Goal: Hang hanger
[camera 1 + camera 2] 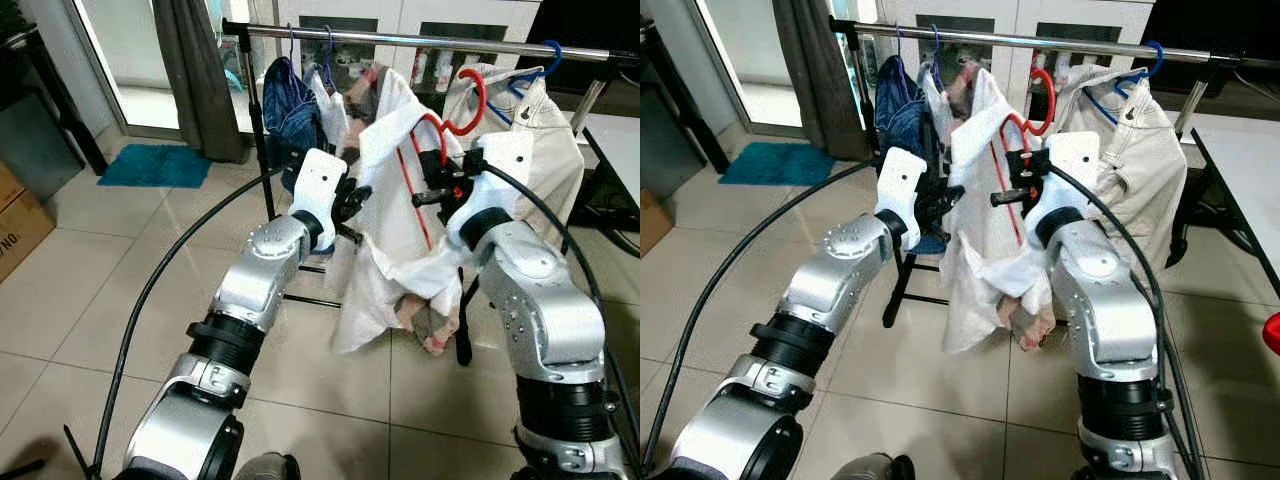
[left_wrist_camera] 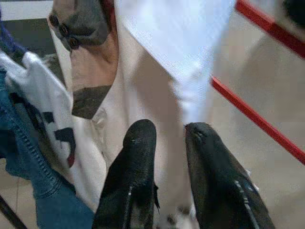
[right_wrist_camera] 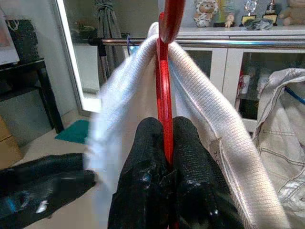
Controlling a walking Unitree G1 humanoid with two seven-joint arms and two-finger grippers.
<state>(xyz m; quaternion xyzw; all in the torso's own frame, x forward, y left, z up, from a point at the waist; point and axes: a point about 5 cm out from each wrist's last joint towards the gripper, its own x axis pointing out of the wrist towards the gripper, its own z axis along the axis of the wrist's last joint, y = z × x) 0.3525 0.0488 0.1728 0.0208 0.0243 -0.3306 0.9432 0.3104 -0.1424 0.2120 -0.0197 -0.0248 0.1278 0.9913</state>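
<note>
We see a beige tiled floor (image 1: 90,290), a teal mat (image 1: 155,165) and a metal rail (image 1: 420,40). The right gripper (image 3: 166,157) pinches the red hanger (image 3: 164,95); the left gripper (image 2: 169,136), slightly parted, touches the white garment (image 2: 162,71). A cardboard box (image 1: 15,225) bears partial, perhaps unreadable lettering.

arms: silver shells, black joint rings | wrists: white housings | cables: black | claw fingers (image 3: 190,162): long, black

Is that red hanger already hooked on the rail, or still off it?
Off. The red hanger has its hook below the rail, not over it; the right tool is clamped on its neck.
</note>
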